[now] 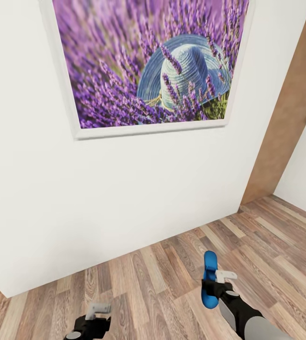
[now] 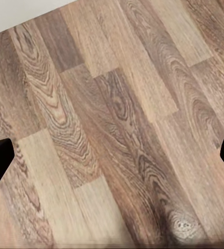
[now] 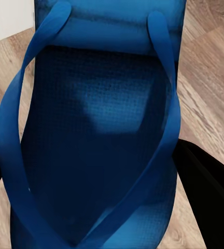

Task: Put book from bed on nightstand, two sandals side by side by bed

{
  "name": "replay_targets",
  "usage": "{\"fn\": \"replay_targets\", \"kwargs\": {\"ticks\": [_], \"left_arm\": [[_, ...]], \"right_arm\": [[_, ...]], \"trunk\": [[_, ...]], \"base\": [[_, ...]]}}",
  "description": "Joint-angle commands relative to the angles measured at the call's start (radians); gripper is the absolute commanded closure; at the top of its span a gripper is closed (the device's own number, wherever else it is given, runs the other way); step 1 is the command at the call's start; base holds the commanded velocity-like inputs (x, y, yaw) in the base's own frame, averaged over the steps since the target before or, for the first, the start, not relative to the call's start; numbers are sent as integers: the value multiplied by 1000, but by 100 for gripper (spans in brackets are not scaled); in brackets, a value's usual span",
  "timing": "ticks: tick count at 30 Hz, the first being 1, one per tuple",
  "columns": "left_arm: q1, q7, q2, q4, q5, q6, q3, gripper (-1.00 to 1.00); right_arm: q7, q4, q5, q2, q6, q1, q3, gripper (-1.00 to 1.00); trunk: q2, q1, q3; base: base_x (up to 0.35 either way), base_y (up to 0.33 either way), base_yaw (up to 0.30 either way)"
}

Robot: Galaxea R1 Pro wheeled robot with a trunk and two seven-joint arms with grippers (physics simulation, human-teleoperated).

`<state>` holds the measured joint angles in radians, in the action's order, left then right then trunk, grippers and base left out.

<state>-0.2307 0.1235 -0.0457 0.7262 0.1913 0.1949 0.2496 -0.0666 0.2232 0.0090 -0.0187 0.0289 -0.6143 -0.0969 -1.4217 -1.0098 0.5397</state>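
The right gripper (image 1: pixel 215 286), at five o'clock in the head view, clamps its fingers on a blue sandal (image 1: pixel 210 278) above the wood floor (image 1: pixel 172 264). The left gripper (image 1: pixel 96 317), at seven o'clock, has fingers spread empty.

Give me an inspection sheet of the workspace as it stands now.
Surface: wood-plank floor, bare where it shows.
Job's things: one blue sandal held off the floor by the right gripper.
Clutter: nothing seen.
Grippers: right gripper shut on the sandal, straps facing its wrist camera; left gripper open, empty, over the floor.
Cables: nothing seen.
Surroundings: white wall close ahead with a framed lavender-and-hat picture; a brown wooden panel to the right.
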Motion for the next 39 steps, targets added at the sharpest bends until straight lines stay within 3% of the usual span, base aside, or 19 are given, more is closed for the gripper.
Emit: {"fn": "replay_targets", "kwargs": {"ticks": [1,26,39], "left_arm": [[-1,10,-2,-7,11,0,8,-100],[-1,6,-2,-121,11,-52,12,-100],[-2,5,0,-147,4,-63,19,-100]], "right_arm": [[1,-1,-1,-1,3,1,-6,100],[1,-1,-13,-37,39,162,-12,100],[1,-1,-14,-38,53,192,-12,100]], "trunk": [[7,4,-2],[182,100,-81],[273,150,-121]], "base": [[0,0,0],[0,0,0],[0,0,0]]}}
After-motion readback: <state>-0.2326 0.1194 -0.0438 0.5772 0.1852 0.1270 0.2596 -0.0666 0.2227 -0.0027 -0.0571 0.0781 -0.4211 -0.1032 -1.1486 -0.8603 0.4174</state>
